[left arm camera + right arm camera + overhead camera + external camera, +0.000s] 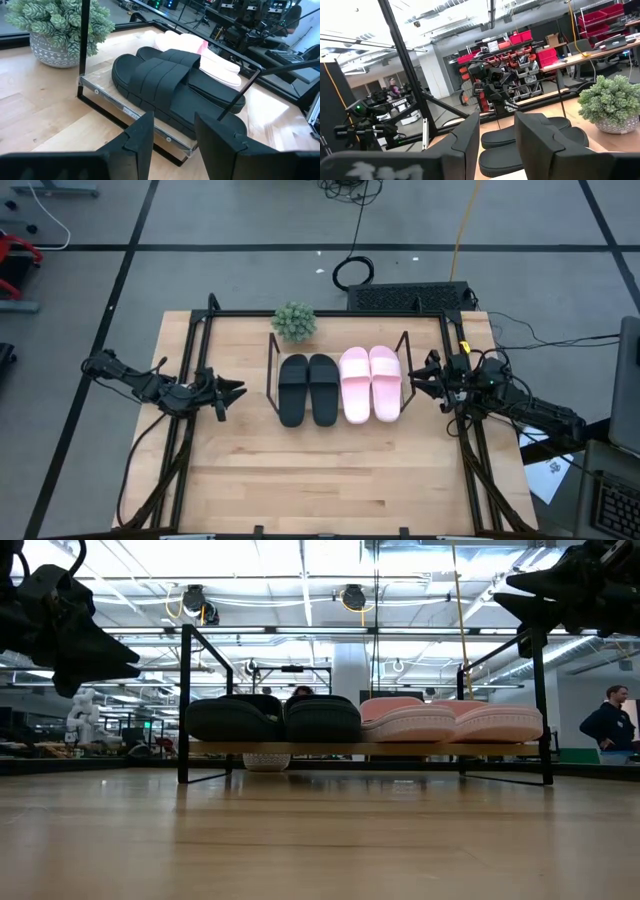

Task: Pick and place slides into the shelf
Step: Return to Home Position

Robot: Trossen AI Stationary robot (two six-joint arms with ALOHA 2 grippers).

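All of the slides sit side by side on the shelf [272, 370], soles down on its wooden board: the black pair [307, 388] on the left, the pink pair [370, 384] on the right. In the low view the black pair [272, 718] and pink pair [450, 718] rest on the board between the rod ends. My left gripper [235, 391] hovers open left of the shelf, above the table; its wrist view shows the black slides [170, 80] ahead of the gripper [174, 137]. My right gripper [420, 375] hovers open just right of the shelf; in its wrist view [497, 135] it holds nothing.
A small potted plant [294, 322] stands behind the shelf near the table's far edge. The black table frame [200, 330] runs along the left, right and far sides. Bare wood [330, 470] lies between the shelf and the near edge. A person [608, 725] stands in the room beyond.
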